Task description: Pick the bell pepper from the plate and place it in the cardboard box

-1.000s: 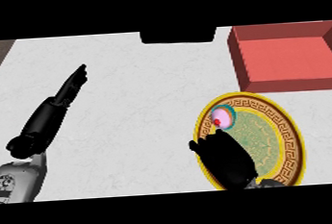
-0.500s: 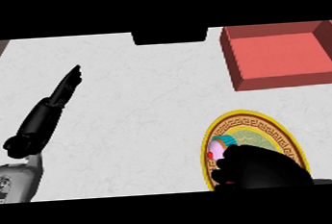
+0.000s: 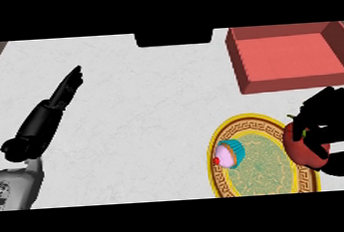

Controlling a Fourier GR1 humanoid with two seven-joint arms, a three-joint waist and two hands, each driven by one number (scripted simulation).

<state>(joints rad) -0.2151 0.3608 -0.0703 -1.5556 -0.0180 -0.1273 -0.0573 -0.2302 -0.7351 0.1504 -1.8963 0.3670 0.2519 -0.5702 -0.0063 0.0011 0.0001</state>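
Head view, steep look down on white counter (image 3: 145, 114). Right hand (image 3: 336, 123) at right edge of yellow patterned plate (image 3: 261, 170), fingers curled round red bell pepper (image 3: 304, 150); green stem visible just under fingers. Pepper over plate's right rim, apparently raised off it, though contact with rim cannot be ruled out. Cupcake (image 3: 229, 153) with blue wrapper on plate's left part, apart from pepper. Red-brown cardboard box (image 3: 293, 55) at upper right, open top, well apart from plate, beyond it. Left hand (image 3: 59, 97) at left, fingers straight, held above counter, uninvolved.

Judged step: carry of pepper from plate toward box. Notes for doing it well:
- raise enough to pass over box's near wall before travel across
- keep fingers wrapped during transfer; smooth, rounded pepper likely to roll if hold shifts
- move away from cupcake side, no sweep across plate
- centre over box floor, lower inside walls, then release
- risk: clip on near wall if travel too low
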